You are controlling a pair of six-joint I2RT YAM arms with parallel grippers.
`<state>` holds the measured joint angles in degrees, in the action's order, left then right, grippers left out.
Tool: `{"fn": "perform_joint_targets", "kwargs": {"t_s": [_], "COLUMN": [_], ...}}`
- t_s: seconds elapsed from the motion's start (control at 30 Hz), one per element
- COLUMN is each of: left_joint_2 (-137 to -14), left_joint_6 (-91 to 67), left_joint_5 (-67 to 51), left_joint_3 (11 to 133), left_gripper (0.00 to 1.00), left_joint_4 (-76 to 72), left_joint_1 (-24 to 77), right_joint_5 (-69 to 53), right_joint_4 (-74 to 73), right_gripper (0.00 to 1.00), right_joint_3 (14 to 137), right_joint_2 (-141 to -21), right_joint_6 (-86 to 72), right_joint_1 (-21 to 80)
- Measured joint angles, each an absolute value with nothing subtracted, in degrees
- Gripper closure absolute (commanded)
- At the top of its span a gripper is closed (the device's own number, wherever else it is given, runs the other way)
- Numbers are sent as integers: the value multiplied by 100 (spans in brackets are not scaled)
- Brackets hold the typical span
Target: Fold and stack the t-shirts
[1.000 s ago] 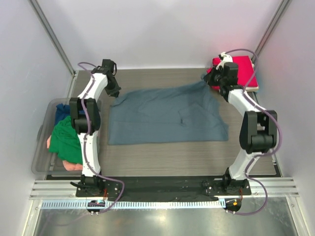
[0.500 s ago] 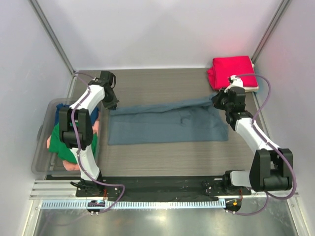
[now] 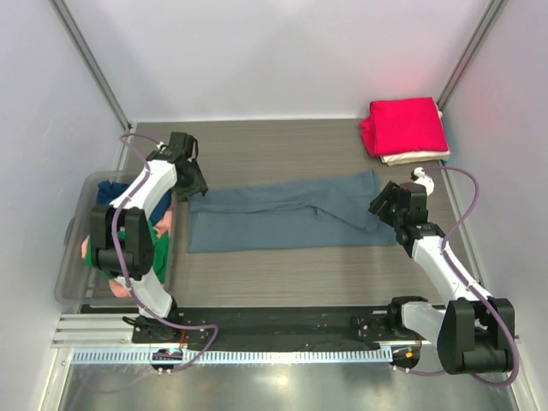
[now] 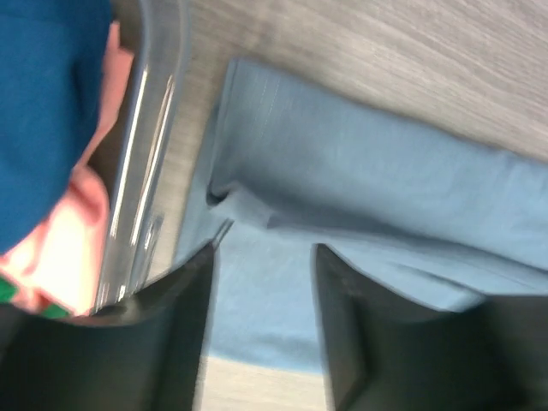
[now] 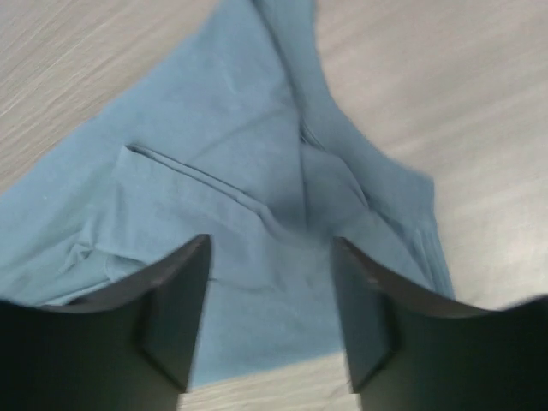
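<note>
Since a second ago you have drawn the far edge of the slate grey-blue shirt (image 3: 287, 214) toward the near one. It now lies as a narrower, doubled band across the middle of the table (image 3: 282, 145), between the clear bin (image 3: 73, 257) of loose shirts on the left and the folded red shirt (image 3: 407, 124) in the far right corner. Your left gripper (image 3: 195, 183) sits over the band's left end, jaws spread wide and holding nothing. Your right gripper (image 3: 384, 205), over the right end, is likewise parted and empty. The cloth looks light, limp and quick to crease, so for the next fold pinch both layers together at an end's corners.
</note>
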<state>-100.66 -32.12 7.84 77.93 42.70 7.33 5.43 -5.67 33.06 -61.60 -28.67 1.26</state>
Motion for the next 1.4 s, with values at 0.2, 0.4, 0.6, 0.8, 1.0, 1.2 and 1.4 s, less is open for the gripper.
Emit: {"fn": "perform_joint_targets", "kwargs": {"t_s": [0.2, 0.4, 0.6, 0.8, 1.0, 1.2, 1.4], "left_joint_2": [-9284, -8965, -10068, -11179, -11126, -10381, -9559], "left_joint_6": [-3242, -3245, -3242, -3258, -3350, -3865, -5105], "left_joint_5": [928, 926, 834, 731, 685, 631, 336], "left_joint_3": [7577, 7559, 7743, 7767, 7638, 6591, 5404], "left_gripper": [39, 39, 42, 44, 45, 44, 45], "left_joint_4": [4316, 4016, 3667, 3629, 3472, 3039, 2016], "left_joint_1": [858, 1085, 1772, 2080, 2110, 2624, 4093], "right_joint_5": [502, 130, -30, -62, 115, -329, -921], "right_joint_4": [-926, -941, -913, -851, -1253, -1756, -2235], "right_gripper": [24, 24, 24, 23, 26, 28, 20], "right_joint_3": [3288, 3415, 3677, 4416, 6600, 9668, 12169], "right_joint_2": [-5896, -6191, -7738, -8807, -10645, -12770, -14280], "right_joint_6": [-3245, -3697, -4066, -4200, -3782, -3454, -3166], "right_joint_1": [102, 386, 760, 766, 777, 854, 1083]}}
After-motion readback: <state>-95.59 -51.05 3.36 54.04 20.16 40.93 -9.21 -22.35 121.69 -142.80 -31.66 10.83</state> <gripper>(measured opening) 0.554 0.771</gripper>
